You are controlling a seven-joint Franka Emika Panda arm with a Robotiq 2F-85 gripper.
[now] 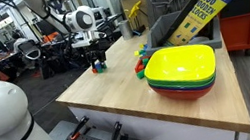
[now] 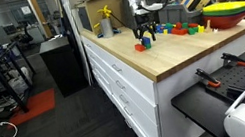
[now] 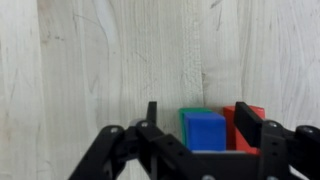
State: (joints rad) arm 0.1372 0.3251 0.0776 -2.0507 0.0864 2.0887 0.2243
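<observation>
The hand [image 3: 203, 112] hangs low over the wooden table [image 3: 90, 70] and points down at a slight tilt. Its two fingers [image 3: 152, 112] stand apart, and it has hold of nothing.

In the wrist view a blue block [image 3: 205, 132] lies directly under the hand, between the fingers, with a free gap to the finger on the picture's left side. A green block [image 3: 193, 112] lies touching the blue block, right under it. A red block [image 3: 232, 120] lies just beside the blue block, toward the other finger, and this finger partly covers it. I cannot tell if that finger touches the red block.

In both exterior views the hand [image 1: 97, 54] [image 2: 145, 32] is at one end of the table [image 1: 119, 96], with the small blocks right below it. A stack of bowls with a yellow one on top [image 1: 180, 66] stands well apart from the hand, and some loose coloured blocks [image 1: 142, 65] lie between the hand and this stack.
</observation>
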